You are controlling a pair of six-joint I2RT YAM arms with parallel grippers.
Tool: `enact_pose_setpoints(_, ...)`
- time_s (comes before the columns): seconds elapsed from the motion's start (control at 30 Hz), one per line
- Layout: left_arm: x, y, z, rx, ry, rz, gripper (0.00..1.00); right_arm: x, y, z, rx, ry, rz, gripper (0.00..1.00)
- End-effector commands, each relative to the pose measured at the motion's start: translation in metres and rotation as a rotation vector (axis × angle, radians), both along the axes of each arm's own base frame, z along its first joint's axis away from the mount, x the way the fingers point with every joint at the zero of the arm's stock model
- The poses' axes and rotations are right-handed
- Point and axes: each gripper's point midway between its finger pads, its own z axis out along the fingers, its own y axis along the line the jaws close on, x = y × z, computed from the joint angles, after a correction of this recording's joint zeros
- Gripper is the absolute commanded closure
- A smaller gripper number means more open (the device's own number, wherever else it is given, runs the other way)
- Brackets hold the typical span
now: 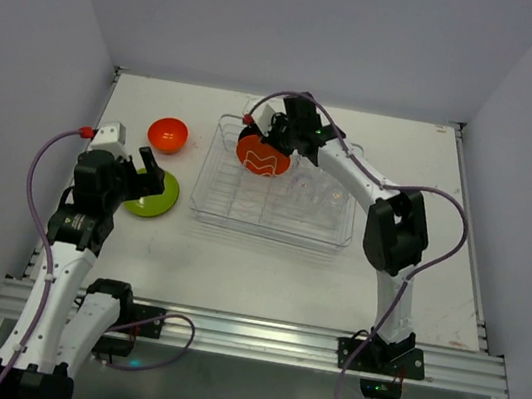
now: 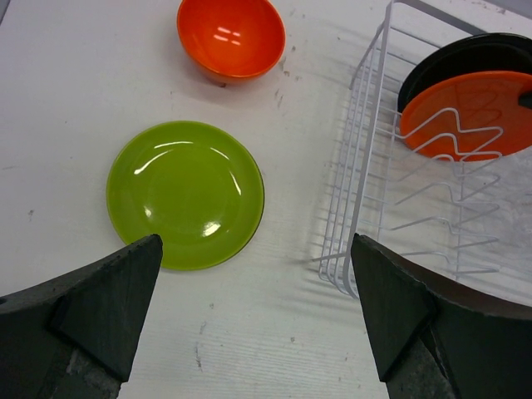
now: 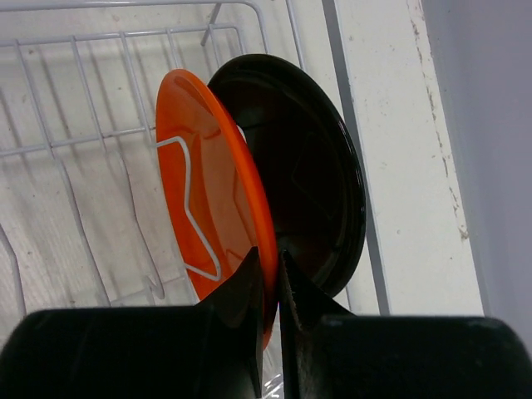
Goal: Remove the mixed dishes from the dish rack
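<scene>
The dish rack (image 1: 261, 229) stands mid-table. A red-orange plate (image 1: 263, 156) sits upright in its far left slots, with a black plate (image 3: 316, 166) close behind it. My right gripper (image 3: 270, 266) is shut on the red-orange plate's (image 3: 208, 191) upper rim, one finger on each face. Clear tumblers (image 1: 332, 198) stand in the rack's right half. On the table left of the rack lie a lime green plate (image 2: 184, 193) and an orange bowl (image 2: 231, 37). My left gripper (image 2: 258, 307) hangs open and holds nothing, above the green plate.
White walls close in the table on the left, the back and the right. The rack's far rim (image 3: 337, 50) runs close to the black plate. The green plate (image 1: 152, 194) lies just under my left arm's wrist, with the bowl (image 1: 168, 133) beyond it.
</scene>
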Motion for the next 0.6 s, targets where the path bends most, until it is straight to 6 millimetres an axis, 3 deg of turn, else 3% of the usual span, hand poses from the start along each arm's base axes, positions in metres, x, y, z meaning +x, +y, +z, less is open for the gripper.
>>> enact_pose_setpoints(0.0, 0.003, -0.004, 0.010, 0.023, -0.048, -0.040, 0.00, -0.004, 0.003, 0.067, 0.062, -0.154, 0.060, 1.00)
enact_pose_setpoints(0.4, 0.000, -0.004, 0.019, 0.025, -0.086, -0.040, 0.00, -0.022, -0.018, 0.140, 0.163, -0.253, -0.037, 1.00)
enact_pose_setpoints(0.47, -0.002, -0.010, 0.023, 0.017, -0.100, -0.077, 0.00, -0.021, -0.028, 0.151, 0.188, -0.268, -0.110, 1.00)
enact_pose_setpoints(0.57, -0.006, -0.040, 0.034, -0.014, -0.153, -0.251, 0.00, -0.029, -0.044, 0.175, 0.287, -0.250, -0.243, 1.00)
